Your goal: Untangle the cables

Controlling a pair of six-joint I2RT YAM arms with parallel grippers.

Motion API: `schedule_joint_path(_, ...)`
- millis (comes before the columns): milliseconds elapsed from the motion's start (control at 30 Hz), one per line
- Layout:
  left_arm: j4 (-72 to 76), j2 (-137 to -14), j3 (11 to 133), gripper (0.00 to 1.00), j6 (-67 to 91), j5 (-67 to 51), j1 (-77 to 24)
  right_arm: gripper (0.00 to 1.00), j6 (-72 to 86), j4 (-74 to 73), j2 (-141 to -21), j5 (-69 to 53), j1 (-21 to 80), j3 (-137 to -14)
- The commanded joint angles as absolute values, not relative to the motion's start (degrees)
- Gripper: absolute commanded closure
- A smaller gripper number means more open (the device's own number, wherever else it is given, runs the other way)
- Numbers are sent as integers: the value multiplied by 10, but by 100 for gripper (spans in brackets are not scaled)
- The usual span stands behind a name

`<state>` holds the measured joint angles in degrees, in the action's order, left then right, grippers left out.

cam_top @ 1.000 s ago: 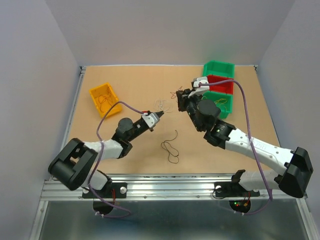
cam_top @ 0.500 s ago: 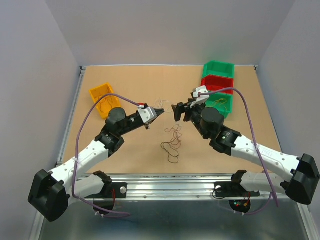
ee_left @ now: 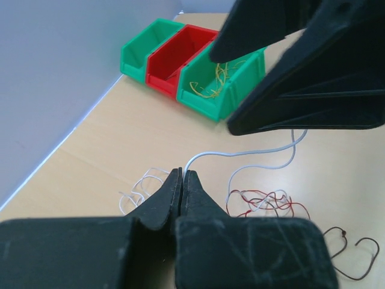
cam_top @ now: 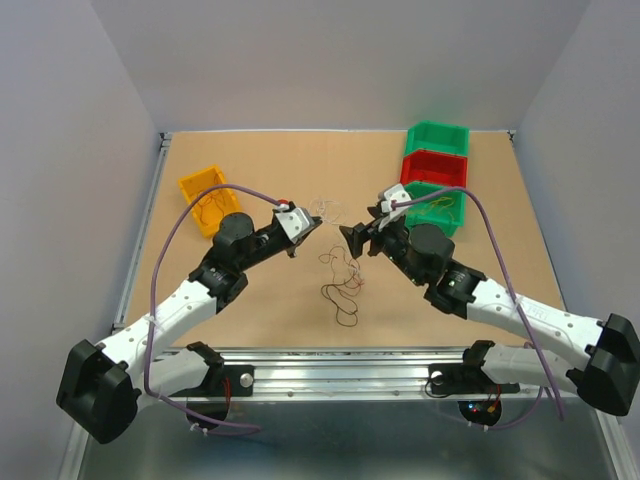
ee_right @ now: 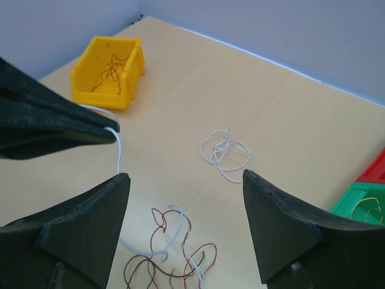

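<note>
A tangle of red, brown and white cables [cam_top: 343,265] [ee_right: 174,253] [ee_left: 264,201] lies on the table between the two grippers. My left gripper [cam_top: 318,222] [ee_left: 181,173] is shut on the end of the white cable [ee_left: 240,154] [ee_right: 118,150], which arcs down into the tangle. My right gripper [cam_top: 350,238] [ee_right: 185,176] hangs open above the tangle, nothing between its fingers. A separate white cable coil [cam_top: 323,207] [ee_right: 225,150] [ee_left: 141,188] lies just beyond, and a loose brown cable [cam_top: 342,300] [ee_left: 346,256] lies nearer the bases.
A yellow bin [cam_top: 205,198] [ee_right: 108,69] with brown cable stands at the left. Green [cam_top: 437,135], red [cam_top: 435,165] and green [cam_top: 440,205] bins line the back right; the nearest holds yellow cable.
My right gripper has opened and let go of the tangle, which now lies on the table. Both arms have stayed near the table's middle; the left still grips the white cable.
</note>
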<state>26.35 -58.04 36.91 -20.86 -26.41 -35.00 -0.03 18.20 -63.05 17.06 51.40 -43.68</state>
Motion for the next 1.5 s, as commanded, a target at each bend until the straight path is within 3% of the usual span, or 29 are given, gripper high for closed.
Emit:
schedule_joint_path(0, 308, -573, 389, 100, -199, -222, -337, 19, -25, 172, -585, 115, 514, -423)
schedule_joint_path(300, 326, -577, 384, 100, -179, -273, -294, 20, -55, 141, -617, 15, 514, -438)
schedule_joint_path(500, 327, -571, 382, 100, -178, -288, -287, 30, -65, 141, -673, 24, 513, -461)
schedule_joint_path(600, 326, -572, 381, 100, -178, -294, -284, 47, -67, 142, -689, 25, 514, -471)
schedule_joint_path(633, 327, -571, 381, 100, -178, -295, -284, 57, -67, 142, -691, 25, 514, -473)
schedule_joint_path(667, 327, -571, 381, 100, -178, -297, -283, 82, -66, 143, -693, 23, 515, -475)
schedule_joint_path(733, 328, -574, 381, 100, -178, -297, -281, 99, -58, 144, -688, 20, 514, -482)
schedule_joint_path(867, 339, -598, 382, 100, -178, -296, -275, 100, -37, 158, -661, 4, 514, -490)
schedule_joint_path(1033, 358, -612, 384, 73, -150, -293, -238, 100, -2, 174, -638, 28, 514, -539)
schedule_joint_path(1067, 381, -604, 378, 59, -127, -316, -209, 99, 15, 172, -640, 37, 514, -564)
schedule_joint_path(1133, 429, -589, 352, 43, -105, -369, -173, 99, 32, 171, -652, 59, 514, -588)
schedule_joint_path(1167, 440, -585, 345, 30, -94, -388, -165, 100, 36, 171, -659, 62, 514, -600)
schedule_joint_path(1233, 457, -576, 331, 20, -94, -439, -156, 99, 47, 167, -687, 76, 515, -636)
schedule_joint_path(1467, 479, -567, 318, 19, -95, -497, -156, 99, 64, 163, -752, 86, 515, -706)
